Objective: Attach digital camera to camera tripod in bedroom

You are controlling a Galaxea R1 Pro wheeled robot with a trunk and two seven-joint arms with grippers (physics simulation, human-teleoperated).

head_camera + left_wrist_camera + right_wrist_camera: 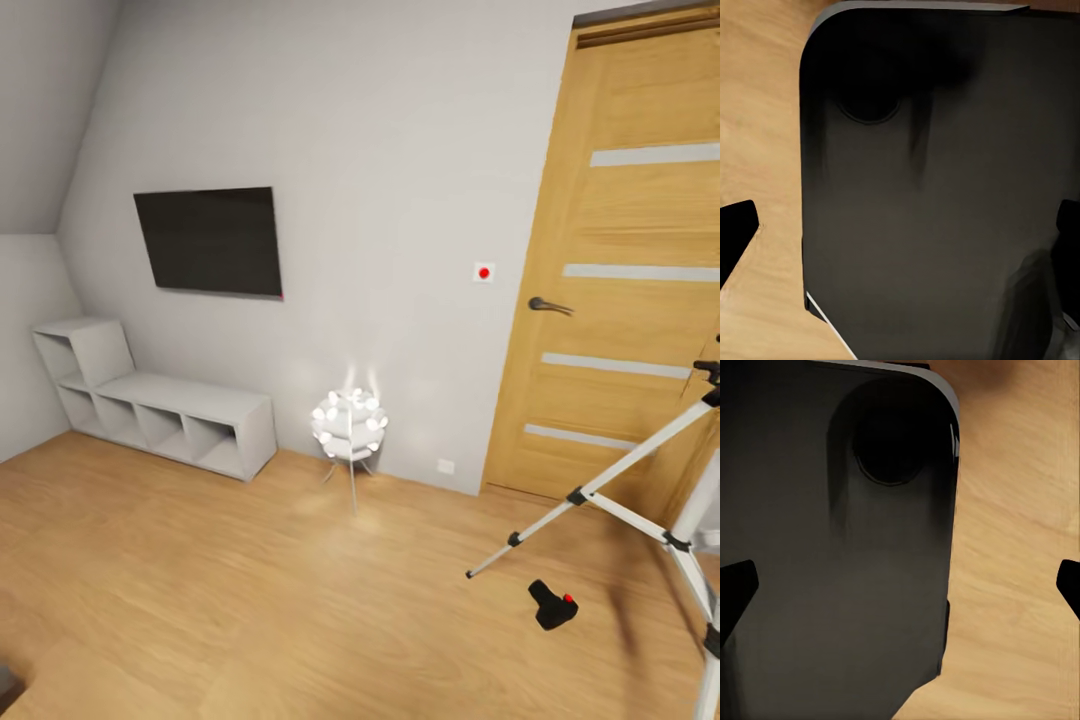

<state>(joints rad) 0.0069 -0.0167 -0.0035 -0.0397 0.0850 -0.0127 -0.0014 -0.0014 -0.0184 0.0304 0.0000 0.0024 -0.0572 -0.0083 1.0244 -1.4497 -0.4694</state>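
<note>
Digital camera (553,604) on floor (beside camera tripod (640,480))

We see the TV (209,241) on the far wall, w/ the shelf (160,405) on the floor below it, against that wall. Right of the shelf stands the lamp (349,425), near the wall. Further right is the door (630,270), w/ a switch (484,272) on the wall betw. TV and door. The tripod (640,500) stands in front of the door at far right, partly cut off. The camera (553,604) lies on the floor just under the tripod's leftward leg, nearer us.
</note>
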